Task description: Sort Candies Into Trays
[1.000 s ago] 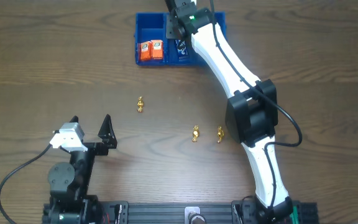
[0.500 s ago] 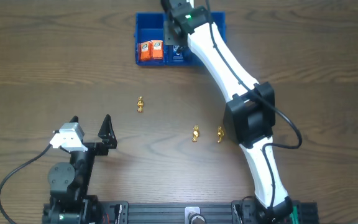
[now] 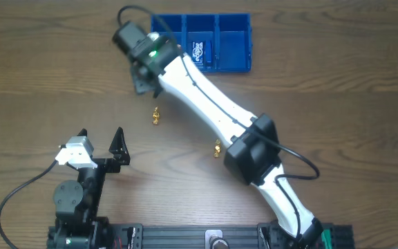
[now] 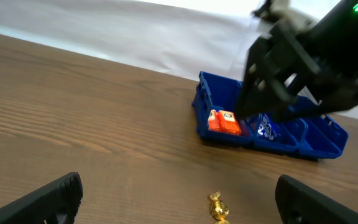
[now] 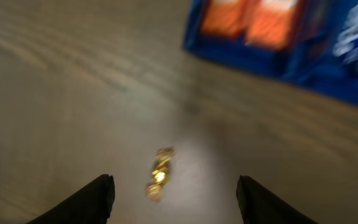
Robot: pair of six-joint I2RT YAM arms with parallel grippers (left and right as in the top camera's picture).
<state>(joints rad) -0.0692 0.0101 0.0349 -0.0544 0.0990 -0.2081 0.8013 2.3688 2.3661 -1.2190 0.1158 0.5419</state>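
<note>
My right gripper [image 3: 144, 81] hangs open and empty just left of the blue tray [image 3: 235, 61], above a gold-wrapped candy [image 3: 156, 116]. In the right wrist view that candy [image 5: 159, 174] lies on the wood between and just ahead of my open right gripper [image 5: 174, 204]. A second gold candy [image 3: 218, 148] lies mid-table beside the right arm. Two orange candies [image 4: 224, 122] fill the tray's left compartment, and a blue-wrapped candy [image 3: 202, 52] lies in the middle one. My left gripper [image 3: 101, 142] rests open near its base, empty.
The right arm's white links [image 3: 206, 104] stretch diagonally across the table's middle. The tray's [image 4: 303, 146] right compartment looks empty. Bare wood lies to the left and right of the arms.
The right arm has swung from over the tray to the left and nearer, arriving above the left gold candy. Its links now cover the rightmost gold candy. The left arm has kept still.
</note>
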